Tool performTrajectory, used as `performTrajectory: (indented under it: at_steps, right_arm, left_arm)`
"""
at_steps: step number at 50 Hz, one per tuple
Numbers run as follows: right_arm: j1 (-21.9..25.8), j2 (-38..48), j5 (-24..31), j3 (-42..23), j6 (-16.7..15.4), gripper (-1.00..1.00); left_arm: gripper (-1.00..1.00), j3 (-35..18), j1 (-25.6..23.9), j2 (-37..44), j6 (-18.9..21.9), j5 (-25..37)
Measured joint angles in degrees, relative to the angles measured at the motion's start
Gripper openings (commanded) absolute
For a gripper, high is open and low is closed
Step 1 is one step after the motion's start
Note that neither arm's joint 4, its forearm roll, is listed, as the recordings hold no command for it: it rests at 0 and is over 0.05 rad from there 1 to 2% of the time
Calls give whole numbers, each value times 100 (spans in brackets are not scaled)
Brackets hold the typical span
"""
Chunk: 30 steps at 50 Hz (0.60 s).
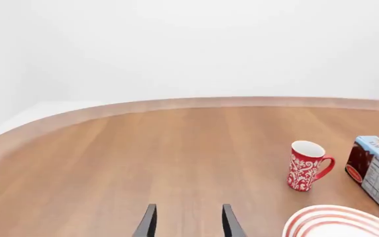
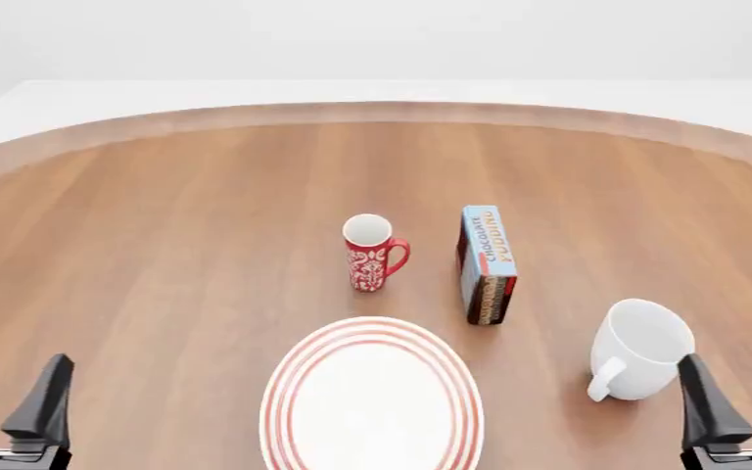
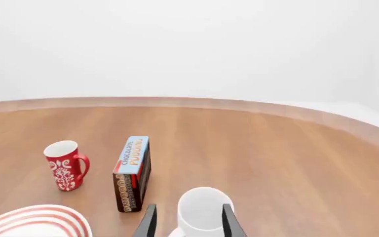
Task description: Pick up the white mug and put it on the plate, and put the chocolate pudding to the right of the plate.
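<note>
Front view, white mug (image 2: 640, 349) upright near right fingers (image 2: 742, 399) (parted, like left (image 2: 11, 392)), plate (image 2: 372, 399) bare

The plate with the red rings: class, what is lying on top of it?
Nothing lies on the plate; its white centre is bare. The white mug stands on the table to its right. The plate's near edge runs out of frame, so that strip is unseen.

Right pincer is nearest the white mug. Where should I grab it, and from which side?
Take the white mug by its rim wall, coming down from above. It stands upright with the mouth open, and the handle points toward the near-left, so clamp the far-right side of the rim. The right pincer is open just beside it.
</note>
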Motion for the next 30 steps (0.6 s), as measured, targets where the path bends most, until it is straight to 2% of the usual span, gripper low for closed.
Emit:
performTrajectory:
  at_steps: [22,25,30]
  right_arm:
    - [119,5,4,-6,-80,100]
    - [132,4,-3,-5,-92,100]
    - [159,2,-26,-10,-114,100]
  left_arm:
    - [100,-119,-144,190,190,-46]
    - [100,-198,-270,329,259,-126]
    - [100,-570,-1107,1400,589,-879]
